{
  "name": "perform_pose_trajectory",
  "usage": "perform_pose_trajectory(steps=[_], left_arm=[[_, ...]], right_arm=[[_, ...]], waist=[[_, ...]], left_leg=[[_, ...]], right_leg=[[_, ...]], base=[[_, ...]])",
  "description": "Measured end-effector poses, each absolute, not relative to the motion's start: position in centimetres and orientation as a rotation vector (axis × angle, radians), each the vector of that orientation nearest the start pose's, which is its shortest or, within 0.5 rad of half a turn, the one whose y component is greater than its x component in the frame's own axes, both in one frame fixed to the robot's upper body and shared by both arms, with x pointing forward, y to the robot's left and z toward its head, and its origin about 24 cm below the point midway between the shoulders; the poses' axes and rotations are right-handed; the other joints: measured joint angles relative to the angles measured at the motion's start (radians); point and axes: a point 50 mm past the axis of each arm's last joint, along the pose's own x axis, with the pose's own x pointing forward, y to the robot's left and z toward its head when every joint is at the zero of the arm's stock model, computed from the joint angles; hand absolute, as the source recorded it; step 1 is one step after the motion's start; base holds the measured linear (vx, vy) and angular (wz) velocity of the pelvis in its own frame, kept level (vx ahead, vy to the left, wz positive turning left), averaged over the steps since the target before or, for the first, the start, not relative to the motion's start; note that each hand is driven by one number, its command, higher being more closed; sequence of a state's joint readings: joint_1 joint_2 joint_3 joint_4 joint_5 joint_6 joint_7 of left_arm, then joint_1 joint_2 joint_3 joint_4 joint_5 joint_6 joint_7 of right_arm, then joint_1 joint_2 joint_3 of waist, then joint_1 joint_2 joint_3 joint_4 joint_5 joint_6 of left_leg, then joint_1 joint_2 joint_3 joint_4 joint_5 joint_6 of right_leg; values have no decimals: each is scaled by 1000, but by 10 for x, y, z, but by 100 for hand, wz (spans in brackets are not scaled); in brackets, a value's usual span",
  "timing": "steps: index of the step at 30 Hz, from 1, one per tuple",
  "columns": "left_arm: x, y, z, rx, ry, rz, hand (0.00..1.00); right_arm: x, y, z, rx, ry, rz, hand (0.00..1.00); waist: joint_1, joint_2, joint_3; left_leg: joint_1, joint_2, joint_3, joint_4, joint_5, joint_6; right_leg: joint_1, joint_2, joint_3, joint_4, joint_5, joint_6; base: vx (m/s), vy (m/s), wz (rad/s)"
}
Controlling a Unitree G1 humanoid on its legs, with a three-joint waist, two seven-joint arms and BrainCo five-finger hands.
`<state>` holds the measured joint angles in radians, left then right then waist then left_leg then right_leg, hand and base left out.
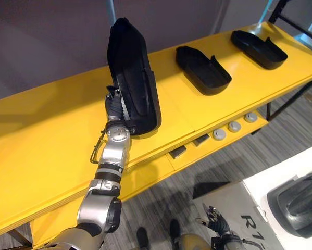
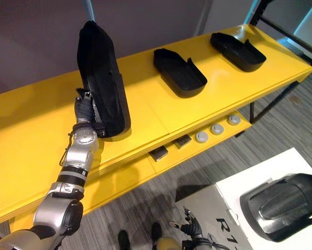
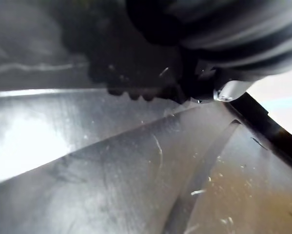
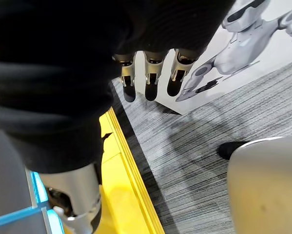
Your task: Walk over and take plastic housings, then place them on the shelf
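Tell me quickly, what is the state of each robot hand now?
Left robot hand: closed on the upright black plastic housing.
Right robot hand: open, holding nothing.

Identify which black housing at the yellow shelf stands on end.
The leftmost housing, held by the left hand; the middle housing and right housing lie flat.

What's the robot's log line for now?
left hand: grips housing, upright on shelf | right hand: open, low | other housings: on shelf
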<state>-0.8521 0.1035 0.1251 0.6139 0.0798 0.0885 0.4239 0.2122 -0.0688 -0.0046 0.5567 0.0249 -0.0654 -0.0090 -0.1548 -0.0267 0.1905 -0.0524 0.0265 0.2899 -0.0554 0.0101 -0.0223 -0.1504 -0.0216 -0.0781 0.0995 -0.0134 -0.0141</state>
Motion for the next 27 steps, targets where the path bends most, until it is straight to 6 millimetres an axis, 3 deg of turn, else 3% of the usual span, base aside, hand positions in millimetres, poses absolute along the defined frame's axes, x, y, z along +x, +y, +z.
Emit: perform_pose_trajectory(steps=[4, 13, 14, 25, 27], left_arm=[[393, 162, 176, 80, -183, 412, 100], [394, 178, 177, 53, -166, 460, 100], [394, 179, 177, 55, -167, 462, 0], [394, 179, 179, 101, -176, 466, 0], [394, 180, 179, 110, -178, 469, 0]], right_arm=[[145, -177, -106, -25, 667, -83, 0], [150, -175, -99, -26, 616, -76, 0], [150, -175, -99, -27, 616, -77, 0], [143, -181, -100, -45, 627, -83, 0], [143, -183, -100, -46, 626, -87, 0]], waist=[[3, -5, 10], [29, -4, 18], [30, -4, 19], [39, 3, 26], [52, 8, 30]], left_leg=[[-29, 2, 15, 28, 1, 2], [-37, 8, 37, 58, -11, -14], [-38, 8, 37, 59, -11, -14], [-49, 8, 10, 70, -10, -3], [-48, 8, 9, 71, -8, -1]], right_leg=[[-34, -2, 11, 21, -5, 6], [-38, -3, 12, 30, -6, 5], [-38, -3, 12, 30, -6, 5], [-32, -7, -14, 30, -6, 5], [-30, -7, -15, 30, -6, 5]], base=[[-12, 12, -10], [3, 0, -3], [-43, -2, 4], [-44, -6, 7], [0, -2, 2]])
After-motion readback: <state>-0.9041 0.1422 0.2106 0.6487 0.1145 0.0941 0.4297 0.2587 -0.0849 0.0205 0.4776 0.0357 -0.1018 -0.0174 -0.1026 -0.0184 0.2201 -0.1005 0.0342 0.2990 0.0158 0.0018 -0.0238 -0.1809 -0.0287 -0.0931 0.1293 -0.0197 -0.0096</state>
